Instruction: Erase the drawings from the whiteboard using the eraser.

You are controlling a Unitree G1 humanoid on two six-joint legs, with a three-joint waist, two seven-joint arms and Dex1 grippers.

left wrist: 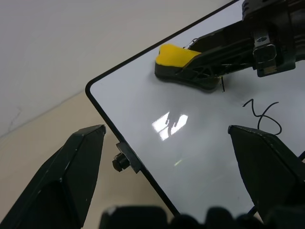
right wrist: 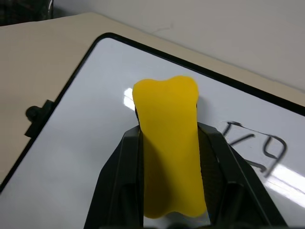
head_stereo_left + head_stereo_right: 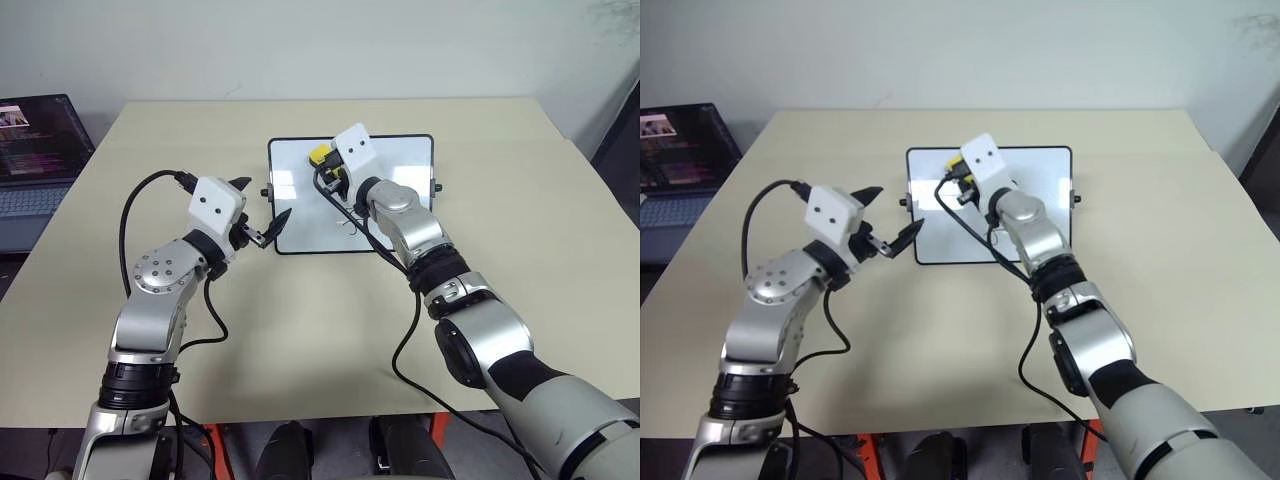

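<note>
The whiteboard [image 3: 300,175] lies flat on the table's far half. My right gripper [image 3: 327,168] is shut on the yellow eraser [image 2: 167,105], whose dark underside rests on the board near its upper left part. The drawings [image 2: 257,148] are thin black strokes just beside the eraser; another stroke [image 1: 262,114] lies nearer the board's middle. My left gripper [image 3: 260,203] is open at the board's left edge, its fingers spread either side of the corner region with the small black knob [image 1: 121,162]. It holds nothing.
The board sits on a beige table [image 3: 520,220]. An open laptop [image 3: 35,150] stands off the table's far left corner. A black cable [image 3: 135,200] loops from the left wrist, and another hangs along my right forearm.
</note>
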